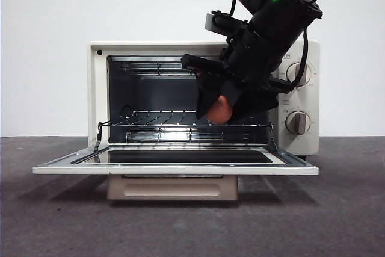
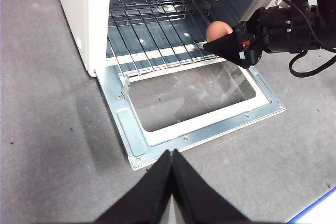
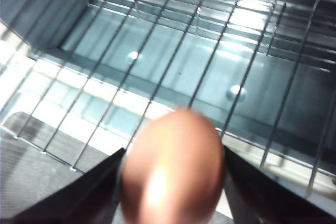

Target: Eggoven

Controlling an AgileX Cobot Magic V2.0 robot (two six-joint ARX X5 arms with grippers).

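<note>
Reddish-brown egg (image 3: 172, 169) loose between the parting jaws of my right gripper (image 1: 224, 102), down on the wire rack (image 1: 180, 118) at the mouth of the open toaster oven (image 1: 95, 88). Placement is the step in hand, I judge; next I must finish opening and draw back so it settles between wires. My left gripper (image 2: 172, 169) waits closed, well back from the door (image 2: 157, 140).

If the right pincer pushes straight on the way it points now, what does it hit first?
Most likely the wire rack: the right pincer, opening around the egg, angles down at it inside the toaster oven. Depth is uncertain.
</note>
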